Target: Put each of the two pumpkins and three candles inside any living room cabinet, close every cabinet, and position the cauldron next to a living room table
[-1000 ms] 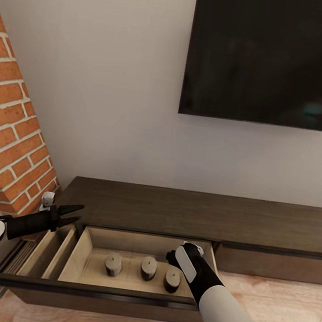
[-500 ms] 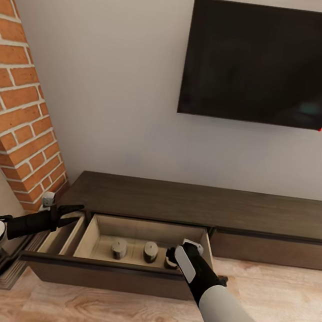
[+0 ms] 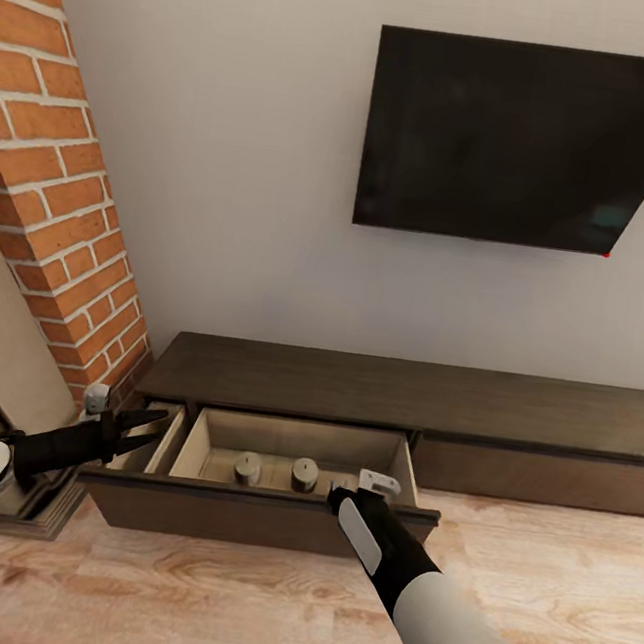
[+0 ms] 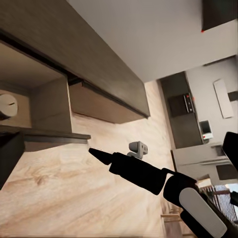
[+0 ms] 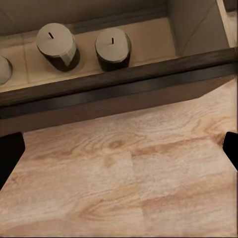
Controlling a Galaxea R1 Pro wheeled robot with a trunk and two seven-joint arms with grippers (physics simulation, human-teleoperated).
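Plainly hovered before the open drawer (image 3: 238, 513) of the cabinet (image 3: 404, 393), right gripper (image 3: 370, 486) spread wide and holding nothing, just above the drawer's front edge. Held the left gripper (image 3: 140, 426) parted too, empty, near the drawer's left corner beside the brick column (image 3: 66, 190). Counted three candles (image 5: 57, 44) upright inside the drawer, close to its front wall; saw no pumpkins or cauldron.

Risked, by judgement, a skewed push: pressing one end of the long front could cock the drawer and jam it partway. Risked also dipping a fingertip over the front lip and toppling a candle, or pinching it between drawer and cabinet top.

Left little slack on the left, with brick close by. Found bare wooden floor (image 5: 124, 173) in front and to the right for backing off.
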